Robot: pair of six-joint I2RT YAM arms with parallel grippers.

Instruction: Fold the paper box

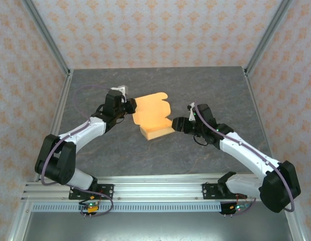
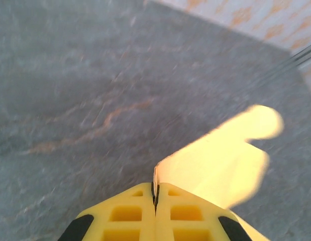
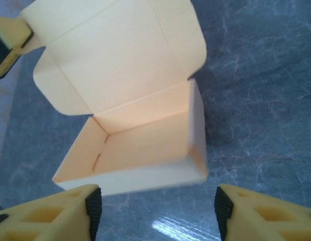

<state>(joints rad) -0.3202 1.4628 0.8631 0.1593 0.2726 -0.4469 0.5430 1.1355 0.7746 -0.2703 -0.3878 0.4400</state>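
Note:
The paper box (image 1: 154,120) sits mid-table, a shallow orange-tan tray with its lid (image 1: 151,108) standing up and open. My left gripper (image 1: 132,106) is shut on the lid's left edge; in the left wrist view the thin card edge runs between the closed fingertips of the left gripper (image 2: 156,190) and the lid flap (image 2: 225,160) stretches away to the right. My right gripper (image 1: 175,124) is open at the box's right end. In the right wrist view the open right gripper (image 3: 156,208) has nothing between its fingers, and the box's tray (image 3: 145,145) lies just ahead of them.
The grey marbled tabletop (image 1: 210,90) surrounds the box. Patterned wall panels and metal posts (image 1: 49,40) close in the back and sides. An aluminium rail (image 1: 160,188) carrying both arm bases runs along the near edge.

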